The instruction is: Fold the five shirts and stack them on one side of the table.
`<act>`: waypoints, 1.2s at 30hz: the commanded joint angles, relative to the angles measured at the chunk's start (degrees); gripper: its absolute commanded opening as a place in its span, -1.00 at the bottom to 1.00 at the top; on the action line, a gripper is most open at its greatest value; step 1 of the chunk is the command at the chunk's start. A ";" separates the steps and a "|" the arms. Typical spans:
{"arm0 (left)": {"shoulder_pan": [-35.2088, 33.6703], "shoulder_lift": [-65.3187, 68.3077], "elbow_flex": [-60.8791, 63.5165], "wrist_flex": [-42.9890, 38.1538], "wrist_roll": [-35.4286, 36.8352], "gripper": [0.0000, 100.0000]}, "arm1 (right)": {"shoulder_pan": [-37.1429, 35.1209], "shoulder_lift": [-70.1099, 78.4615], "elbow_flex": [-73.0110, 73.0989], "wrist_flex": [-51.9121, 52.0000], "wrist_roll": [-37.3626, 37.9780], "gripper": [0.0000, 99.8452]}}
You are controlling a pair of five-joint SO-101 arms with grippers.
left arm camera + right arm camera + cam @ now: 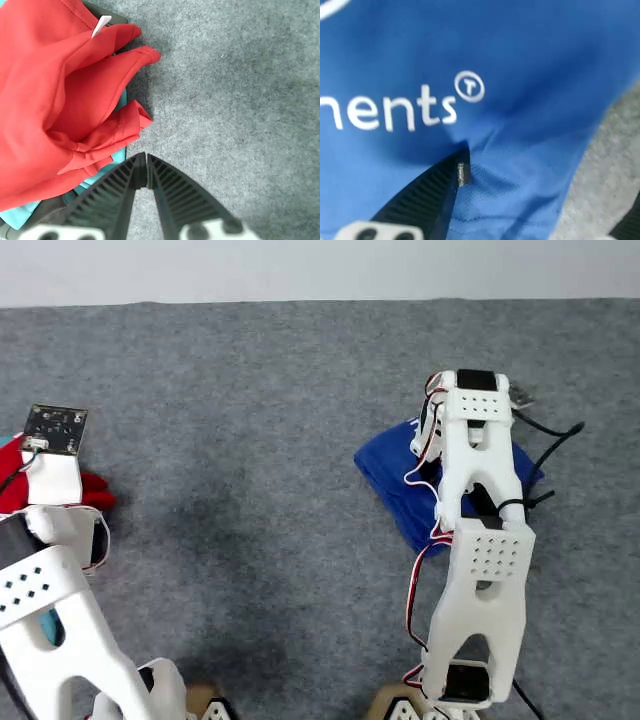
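Two arms work over a grey table [250,390]. The red shirt [55,100] lies crumpled, not folded, at the table's left edge beside the left arm. A white tag [101,24] juts from its upper folds, and its hems spread loosely toward the bare surface. A teal shirt [20,217] lies beneath the red one, showing at its margin and in a gap between its folds. The left gripper [146,170] is closed on nothing: its ribbed jaws meet at the tips just beside the nearest red hem, above bare table. The blue shirt [390,475] lies bunched on the right half of the table, well apart from the red and teal pile, with the right arm stretched over it. In the right wrist view this shirt carries white lettering. The right gripper [540,195] is spread wide, one ribbed jaw with its tip pressed into a crease of the blue cloth and the other showing far off at the frame's corner.
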 commanded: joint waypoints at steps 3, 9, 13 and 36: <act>0.00 -0.62 1.01 -1.05 0.53 -0.98 | 2.68 0.31 -0.53 -5.85 -0.44 -0.03; 0.00 -0.62 3.21 -1.14 0.44 -0.98 | 3.38 0.57 -0.18 -6.11 -0.35 -0.03; 0.00 -0.62 3.03 -2.02 0.35 -0.98 | 3.74 4.26 -0.53 -6.37 -0.35 -0.03; 0.00 -1.05 2.77 -2.02 0.26 -0.98 | 11.91 4.53 -13.54 3.91 17.23 -0.98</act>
